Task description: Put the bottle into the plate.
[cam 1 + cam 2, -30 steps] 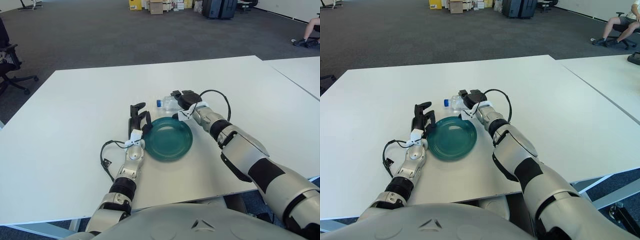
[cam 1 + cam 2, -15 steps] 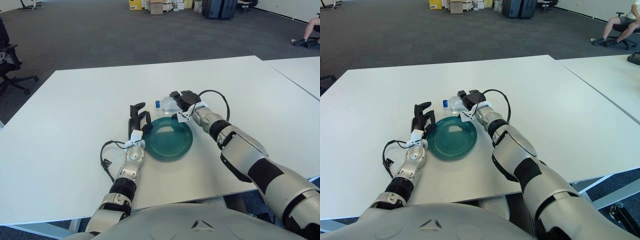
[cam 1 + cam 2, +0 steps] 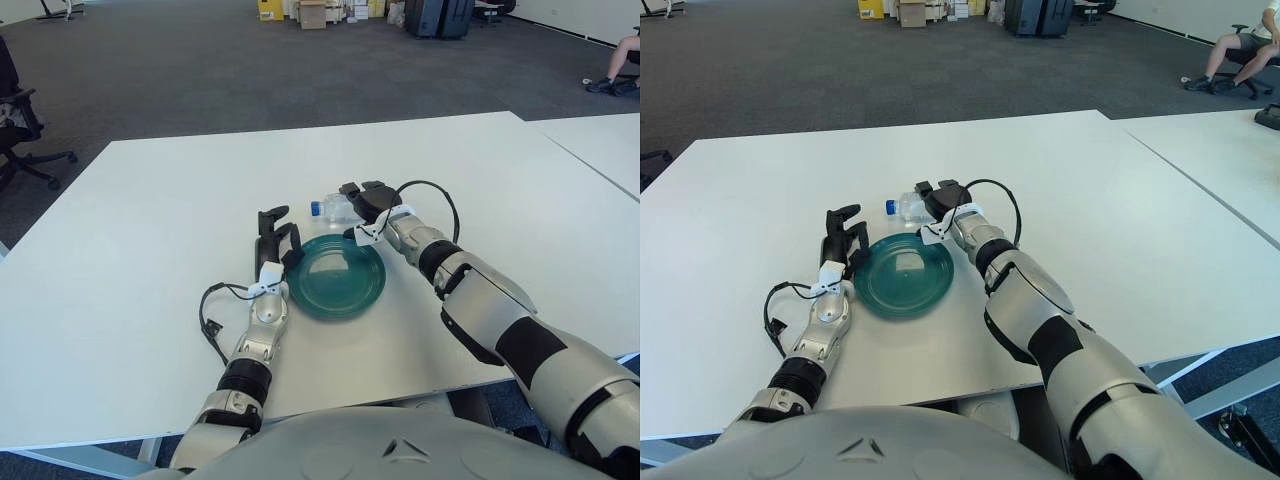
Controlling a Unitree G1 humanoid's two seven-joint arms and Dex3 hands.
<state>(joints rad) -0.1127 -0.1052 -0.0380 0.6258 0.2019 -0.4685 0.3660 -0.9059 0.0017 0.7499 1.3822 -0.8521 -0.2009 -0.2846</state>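
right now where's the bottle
The bottle lies on its side on the white table, just beyond the green plate's far rim, with the right hand on it.

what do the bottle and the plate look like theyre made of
The bottle, lying on its side beyond the plate under the right hand, looks like clear thin plastic with a blue cap: the table shows through it. The plate, beside the left hand, is glossy translucent teal, glass or hard plastic; its sheen leaves that open.
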